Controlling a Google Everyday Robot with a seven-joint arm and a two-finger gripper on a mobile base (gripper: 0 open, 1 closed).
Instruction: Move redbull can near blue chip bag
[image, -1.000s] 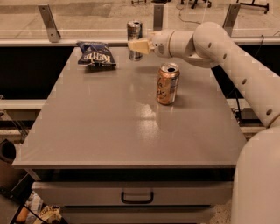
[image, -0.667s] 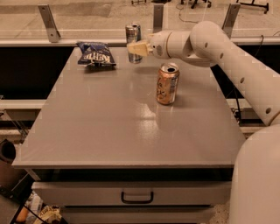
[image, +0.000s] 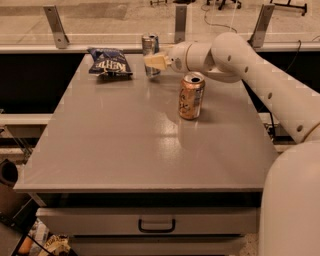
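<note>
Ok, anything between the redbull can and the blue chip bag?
Nothing visible: only bare table lies between the redbull can, held in the gripper, and the blue chip bag. The orange can stands off that path, nearer the camera.

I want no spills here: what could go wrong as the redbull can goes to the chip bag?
1. The tall, slim redbull can is held in the gripper near the table's far edge; a bump could tip it.
2. The arm reaches just behind the orange can; dropping lower might knock it.
3. The chip bag lies close by on the left; overshooting could shove it.
</note>
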